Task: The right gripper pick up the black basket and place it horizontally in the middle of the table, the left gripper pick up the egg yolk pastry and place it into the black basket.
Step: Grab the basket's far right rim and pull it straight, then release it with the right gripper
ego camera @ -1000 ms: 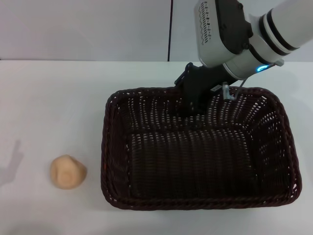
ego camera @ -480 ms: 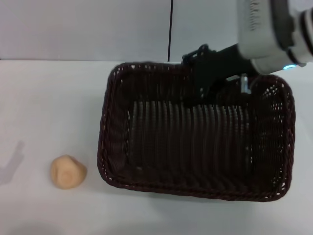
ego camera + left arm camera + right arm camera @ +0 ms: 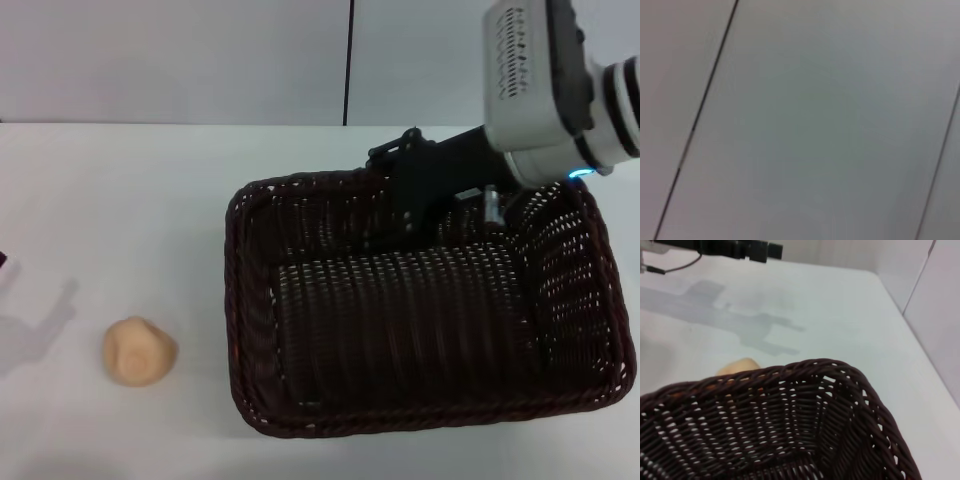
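The black basket (image 3: 420,330) lies lengthwise across the white table (image 3: 120,200), right of the middle. My right gripper (image 3: 398,222) is part open at the basket's far rim, one finger inside the wall. The egg yolk pastry (image 3: 139,350) sits on the table to the left of the basket, apart from it. In the right wrist view the basket's rim (image 3: 805,367) fills the near part and the pastry (image 3: 738,365) peeks over it. The left gripper (image 3: 735,247) shows far off above the table there. In the head view only a black tip (image 3: 3,262) shows at the left edge.
The left arm's shadow (image 3: 40,320) falls on the table by the left edge, near the pastry. Grey wall panels with a dark seam (image 3: 350,60) stand behind the table. The left wrist view shows only wall panels (image 3: 800,120).
The basket rose and tilted in the right gripper, then came down level, a little farther right. The left arm's shadow has grown and shifted right, and its tip has entered the left edge.
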Action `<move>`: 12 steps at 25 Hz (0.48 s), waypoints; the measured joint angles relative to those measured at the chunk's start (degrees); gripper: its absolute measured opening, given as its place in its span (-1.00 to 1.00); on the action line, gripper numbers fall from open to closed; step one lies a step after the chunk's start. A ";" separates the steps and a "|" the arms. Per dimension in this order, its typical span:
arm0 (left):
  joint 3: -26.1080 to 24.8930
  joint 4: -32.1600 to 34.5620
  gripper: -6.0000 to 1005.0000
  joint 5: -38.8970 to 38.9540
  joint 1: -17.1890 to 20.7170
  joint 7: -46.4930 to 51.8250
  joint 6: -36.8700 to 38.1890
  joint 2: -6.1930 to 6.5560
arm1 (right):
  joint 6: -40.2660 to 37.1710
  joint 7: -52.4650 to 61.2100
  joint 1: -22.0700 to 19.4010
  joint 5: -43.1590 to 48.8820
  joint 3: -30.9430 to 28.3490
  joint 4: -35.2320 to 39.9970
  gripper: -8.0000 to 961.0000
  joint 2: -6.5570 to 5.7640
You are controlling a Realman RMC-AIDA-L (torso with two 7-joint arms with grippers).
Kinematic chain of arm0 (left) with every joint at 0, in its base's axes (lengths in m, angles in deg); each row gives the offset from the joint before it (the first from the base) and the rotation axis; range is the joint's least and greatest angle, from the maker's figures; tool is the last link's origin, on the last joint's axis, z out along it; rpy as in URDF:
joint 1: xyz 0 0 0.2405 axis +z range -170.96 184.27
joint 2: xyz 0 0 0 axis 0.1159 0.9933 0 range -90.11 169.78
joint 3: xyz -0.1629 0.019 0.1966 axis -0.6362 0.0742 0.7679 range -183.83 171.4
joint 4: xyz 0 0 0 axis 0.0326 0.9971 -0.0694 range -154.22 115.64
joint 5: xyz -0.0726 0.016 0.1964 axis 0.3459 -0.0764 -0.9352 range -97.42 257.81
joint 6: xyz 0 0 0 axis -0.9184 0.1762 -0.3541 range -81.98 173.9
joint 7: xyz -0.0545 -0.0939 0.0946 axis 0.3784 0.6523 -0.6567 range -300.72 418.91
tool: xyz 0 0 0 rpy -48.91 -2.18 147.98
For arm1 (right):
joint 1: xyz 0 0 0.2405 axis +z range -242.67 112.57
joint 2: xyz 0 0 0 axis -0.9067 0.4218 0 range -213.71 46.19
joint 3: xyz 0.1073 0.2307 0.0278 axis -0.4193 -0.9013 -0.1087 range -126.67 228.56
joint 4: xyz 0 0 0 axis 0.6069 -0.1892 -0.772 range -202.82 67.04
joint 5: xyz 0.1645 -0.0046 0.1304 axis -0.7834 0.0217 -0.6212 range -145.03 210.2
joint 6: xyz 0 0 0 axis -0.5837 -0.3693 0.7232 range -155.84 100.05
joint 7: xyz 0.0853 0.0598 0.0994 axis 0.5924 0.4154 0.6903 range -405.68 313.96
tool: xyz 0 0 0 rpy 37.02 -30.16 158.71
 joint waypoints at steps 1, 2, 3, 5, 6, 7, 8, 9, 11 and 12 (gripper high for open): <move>0.95 -0.09 0.62 0.01 -0.32 0.01 0.00 -0.05 | 1.24 -0.37 0.57 0.41 0.23 -1.31 0.38 -0.03; 0.95 -0.09 0.62 0.01 -0.32 0.01 0.00 -0.05 | 1.24 -0.37 0.57 0.41 0.23 -1.31 0.38 -0.03; 1.62 -0.16 0.62 0.02 -0.23 0.00 -0.07 -0.07 | 1.80 -0.49 0.70 0.77 0.25 -1.61 0.38 -0.03; 1.62 -0.16 0.62 0.02 -0.23 0.00 -0.07 -0.07 | 3.19 -0.51 0.73 2.02 0.41 -1.72 0.38 0.03; 1.93 -0.27 0.62 0.03 0.45 -0.30 -0.44 -0.23 | 4.44 -0.50 0.80 3.06 0.88 -1.79 0.38 0.07; 1.93 -0.28 0.61 0.03 0.52 -0.31 -0.49 -0.23 | 4.44 -0.50 0.80 3.06 0.88 -1.79 0.38 0.07; 1.93 -0.29 0.61 0.03 0.63 -0.32 -0.55 -0.24 | 5.02 -0.47 0.89 3.48 1.21 -1.96 0.38 0.07; 1.93 -0.29 0.61 0.03 0.63 -0.32 -0.55 -0.24 | 5.55 -0.36 1.00 3.84 1.52 -2.21 0.38 0.06; 1.93 -0.46 0.61 0.03 0.76 -0.33 -0.59 -0.25 | 6.33 -0.26 1.56 4.49 2.40 -3.45 0.38 0.04; 1.93 -0.56 0.61 0.03 0.76 -0.33 -0.60 -0.25 | 6.33 -0.26 1.56 4.49 2.40 -3.45 0.38 0.04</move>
